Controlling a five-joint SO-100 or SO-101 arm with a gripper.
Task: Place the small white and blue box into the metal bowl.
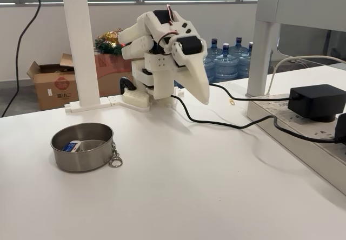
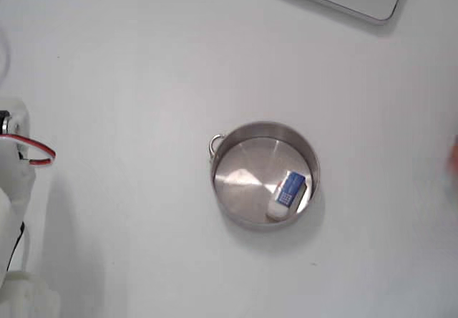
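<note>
**One box lying inside the bowl, arm folded at the back**

One metal bowl (image 1: 82, 147) serves as the landmark, standing on the white table (image 1: 178, 197). Far behind it in the side-on fixed view, beyond the table's back edge, an open cardboard carton (image 1: 53, 85) sits on the floor. Inside the bowl, the small white and blue box (image 1: 71, 146) lies against the left part of the wall; from above, in the other fixed view, the same box (image 2: 287, 193) rests on the bowl's floor at the lower right, blue face up, touching the wall (image 2: 266, 129). A small chain clip (image 1: 114, 159) hangs at the bowl's right side in the side-on view.

Right of the bowl and well behind it, the white arm (image 1: 162, 51) sits folded over its base. Its gripper (image 1: 204, 98) points down and to the right, well apart from the bowl, holding nothing; whether the fingers are parted or pressed together I cannot tell from this angle. A black cable (image 1: 227, 124) runs from the base farther right, to a black power adapter (image 1: 316, 100). Behind them stand blue water bottles (image 1: 226, 60).
</note>
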